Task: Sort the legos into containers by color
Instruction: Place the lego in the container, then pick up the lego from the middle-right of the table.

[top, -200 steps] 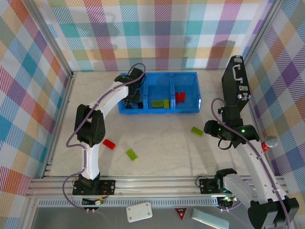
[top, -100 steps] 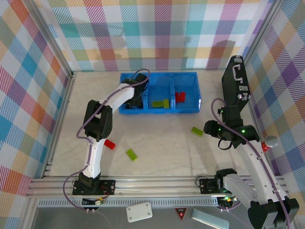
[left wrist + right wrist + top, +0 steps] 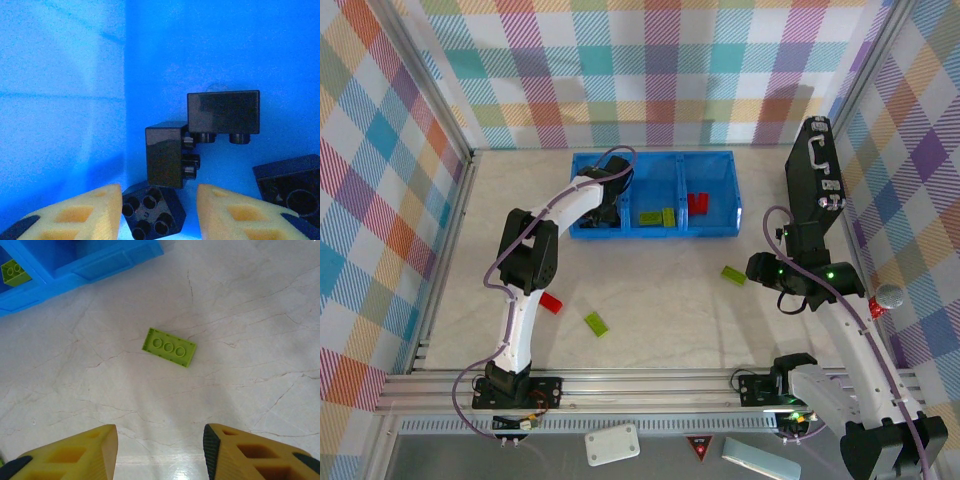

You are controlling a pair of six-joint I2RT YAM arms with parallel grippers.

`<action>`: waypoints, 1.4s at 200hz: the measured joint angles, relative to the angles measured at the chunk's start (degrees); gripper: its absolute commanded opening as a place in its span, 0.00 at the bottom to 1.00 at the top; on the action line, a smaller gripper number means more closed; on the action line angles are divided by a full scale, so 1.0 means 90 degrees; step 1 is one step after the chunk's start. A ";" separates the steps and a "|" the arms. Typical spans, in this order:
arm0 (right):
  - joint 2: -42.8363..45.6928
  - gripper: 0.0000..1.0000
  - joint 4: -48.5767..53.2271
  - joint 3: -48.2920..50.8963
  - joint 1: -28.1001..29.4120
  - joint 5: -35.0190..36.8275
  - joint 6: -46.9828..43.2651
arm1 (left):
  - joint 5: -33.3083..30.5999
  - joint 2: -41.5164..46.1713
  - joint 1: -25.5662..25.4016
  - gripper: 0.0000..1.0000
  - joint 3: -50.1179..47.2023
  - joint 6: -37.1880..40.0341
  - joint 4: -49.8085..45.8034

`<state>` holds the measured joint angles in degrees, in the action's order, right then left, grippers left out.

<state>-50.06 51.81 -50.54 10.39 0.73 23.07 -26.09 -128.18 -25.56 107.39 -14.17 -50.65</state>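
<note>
The containers are three compartments of one blue bin [image 3: 650,234]. My left gripper [image 3: 608,212] reaches down into its left compartment. In the left wrist view the left gripper [image 3: 159,200] is open: a black lego [image 3: 152,215] lies between its fingers, touching the left finger, with a gap to the right one. Three more black legos [image 3: 167,152] lie just beyond. Green legos [image 3: 658,216] sit in the middle compartment, red ones [image 3: 697,203] in the right. My right gripper [image 3: 160,440] hangs open and empty over the table, short of a green lego [image 3: 169,347].
On the table lie a red lego [image 3: 550,302], a green lego [image 3: 596,323] and the green one [image 3: 733,274] by my right gripper [image 3: 760,268]. A black case [image 3: 815,185] stands at the right wall. A grey ball on a red stick [image 3: 888,296] lies beyond the table's right edge.
The left arm swung its elbow right and lowered its gripper deeper into the left compartment, and its jaws parted slightly off the black lego. The right arm has stayed put.
</note>
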 measured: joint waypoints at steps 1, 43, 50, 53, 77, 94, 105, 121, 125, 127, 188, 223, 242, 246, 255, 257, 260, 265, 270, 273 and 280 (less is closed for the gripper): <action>0.0000 0.51 0.0000 0.0000 0.0000 0.0000 0.0000 | 0.0002 0.0002 0.0000 0.43 -0.0002 0.0000 0.0000; -0.0002 0.50 -0.0058 0.0022 0.0000 -0.0197 -0.0049 | 0.0284 0.0406 0.0012 0.41 -0.0267 0.0000 0.0019; -0.0007 0.49 -0.0073 0.0022 0.0000 -0.0223 -0.0068 | 0.0342 0.0527 0.0012 0.40 -0.0289 -0.0002 0.0029; -0.0010 0.49 -0.0083 0.0022 0.0000 -0.0238 -0.0073 | 0.0367 0.0573 0.0012 0.40 -0.0289 -0.0002 0.0022; -0.0073 0.49 -0.0124 0.0022 0.0000 -0.0374 -0.0119 | 0.0583 0.0988 0.0012 0.40 -0.0313 0.0000 0.0024; -0.0158 0.49 -0.0160 0.0022 0.0000 -0.0478 -0.0138 | 0.0743 0.1290 0.0015 0.40 -0.0410 0.0002 0.0022; -0.0219 0.49 -0.0170 0.0022 0.0000 -0.0537 -0.0138 | 0.0857 0.1481 0.0019 0.40 -0.0515 0.0002 0.0017; -0.0311 0.48 -0.0187 0.0022 0.0000 -0.0593 -0.0138 | 0.1018 0.1732 0.0024 0.40 -0.0707 0.0000 0.0007; -0.0330 0.48 -0.0187 0.0022 0.0000 -0.0597 -0.0138 | 0.1047 0.1785 0.0024 0.40 -0.0753 0.0002 0.0002; -0.0340 0.48 -0.0185 0.0022 0.0000 -0.0600 -0.0138 | 0.1073 0.1819 0.0024 0.40 -0.0782 0.0000 -0.0005; -0.0702 0.49 -0.0185 0.0022 0.0000 -0.0639 -0.0124 | 0.1581 0.3055 0.0148 0.40 -0.1916 0.0007 -0.0046; -0.1044 0.54 -0.0192 0.0022 0.0000 -0.0563 0.0078 | 0.1780 0.3745 0.0442 0.41 -0.2280 0.0109 -0.0221; -0.1258 0.56 -0.0243 0.0022 0.0017 -0.0474 0.0238 | 0.1860 0.4046 0.0678 0.42 -0.2380 0.0228 -0.0350; -0.1294 0.56 -0.0255 0.0022 0.0024 -0.0464 0.0257 | 0.1897 0.4104 0.0729 0.43 -0.2409 0.0250 -0.0374; -0.1396 0.57 -0.0308 0.0022 0.0061 -0.0415 0.0342 | 0.1926 0.4248 0.0828 0.43 -0.2463 0.0328 -0.0415; -0.1413 0.57 -0.0316 0.0022 0.0068 -0.0410 0.0355 | 0.1940 0.4284 0.0852 0.43 -0.2477 0.0364 -0.0425; -0.1443 0.58 -0.0328 0.0019 0.0083 -0.0389 0.0372 | 0.1953 0.4325 0.0879 0.43 -0.2497 0.0372 -0.0435; -0.1511 0.58 -0.0355 0.0019 0.0114 -0.0340 0.0396 | 0.1967 0.4405 0.0918 0.43 -0.2523 0.0437 -0.0459; -0.1588 0.59 -0.0384 0.0017 0.0151 -0.0316 0.0435 | 0.1970 0.4498 0.0952 0.43 -0.2548 0.0512 -0.0488; -0.1634 0.60 -0.0398 0.0015 0.0175 -0.0291 0.0447 | 0.1970 0.4541 0.0969 0.43 -0.2562 0.0534 -0.0500; -0.1766 0.62 -0.0449 0.0010 0.0240 -0.0214 0.0512 | 0.1965 0.4668 0.0998 0.43 -0.2608 0.0624 -0.0505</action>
<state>-65.95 47.77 -50.46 12.56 -1.19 27.68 -8.40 -86.17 -16.58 83.92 -8.56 -55.20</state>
